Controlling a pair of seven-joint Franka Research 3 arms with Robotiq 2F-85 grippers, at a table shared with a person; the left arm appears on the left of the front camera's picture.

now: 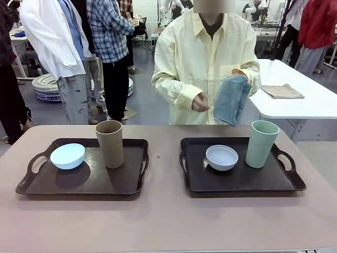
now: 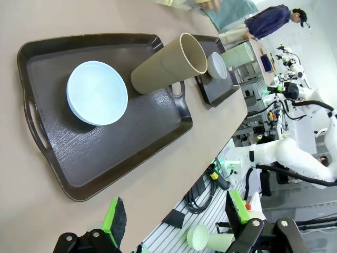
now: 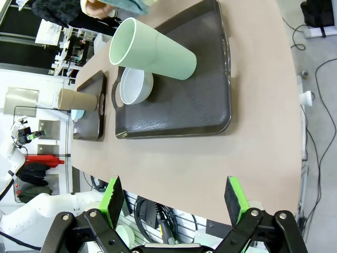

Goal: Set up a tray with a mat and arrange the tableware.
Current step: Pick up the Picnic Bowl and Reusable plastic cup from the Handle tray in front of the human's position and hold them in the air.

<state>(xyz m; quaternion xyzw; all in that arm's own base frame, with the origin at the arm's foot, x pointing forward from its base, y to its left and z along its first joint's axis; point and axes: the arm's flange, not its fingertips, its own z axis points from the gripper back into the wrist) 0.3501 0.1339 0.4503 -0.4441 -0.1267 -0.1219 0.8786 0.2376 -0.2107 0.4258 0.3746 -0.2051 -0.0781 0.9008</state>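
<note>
With left gripper (image 2: 176,213) and right gripper (image 3: 174,199) gaping empty, the tall pale green cup (image 1: 261,143) at the right end of the dark brown handled tray (image 1: 242,187) likely needs lifting out upright before the person's blue cloth mat (image 1: 230,99) lands.

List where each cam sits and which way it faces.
Front: fixed on the robot's side, facing across the table at the person, who holds a blue cloth.
Left wrist: above the table's near edge, looking along the open left end effector at the left tray; its green-padded fingers rise from the bottom.
Right wrist: above the near edge, facing the right tray; the open right end effector is at the bottom.
Shared: all three views show the tan cup and green cup.
</note>
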